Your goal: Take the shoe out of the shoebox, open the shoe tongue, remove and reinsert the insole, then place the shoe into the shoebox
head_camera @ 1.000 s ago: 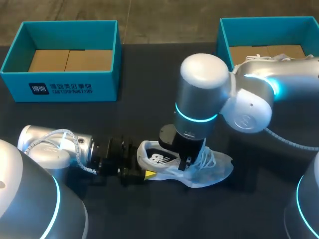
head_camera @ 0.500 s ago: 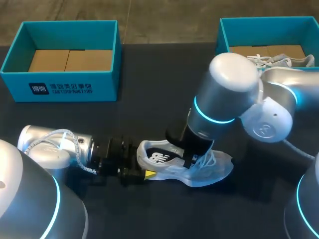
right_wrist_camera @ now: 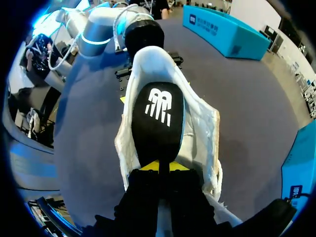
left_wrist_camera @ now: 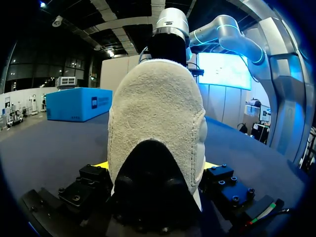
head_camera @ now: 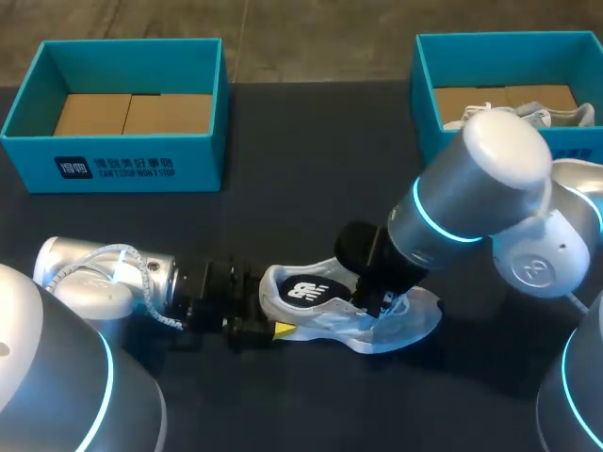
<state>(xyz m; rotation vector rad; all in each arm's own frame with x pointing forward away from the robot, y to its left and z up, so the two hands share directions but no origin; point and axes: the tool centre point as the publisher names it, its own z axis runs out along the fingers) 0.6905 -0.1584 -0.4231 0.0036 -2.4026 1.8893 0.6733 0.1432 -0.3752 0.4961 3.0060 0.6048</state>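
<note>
A white shoe (head_camera: 415, 318) lies on its sole on the dark table, toe to the right. Its heel (left_wrist_camera: 158, 113) sits between the fingers of my left gripper (head_camera: 267, 309), which touch it from both sides. A black insole (head_camera: 316, 291) with a white logo lies tilted in the shoe's opening. My right gripper (head_camera: 377, 303) is shut on the front end of the insole (right_wrist_camera: 158, 118), over the laces. In the right wrist view the yellow tips (right_wrist_camera: 148, 167) pinch the insole's edge, with the shoe's white upper (right_wrist_camera: 200, 128) spread around it.
An open teal shoebox (head_camera: 127, 165) stands at the back left with only brown card in it. A second teal shoebox (head_camera: 424, 80) at the back right holds another white shoe (head_camera: 532, 115). My right arm's elbow hangs in front of that box.
My right arm has swung to the right and tilted, still holding the insole. More of the insole now shows in the shoe's opening. The left arm and shoe have stayed put.
</note>
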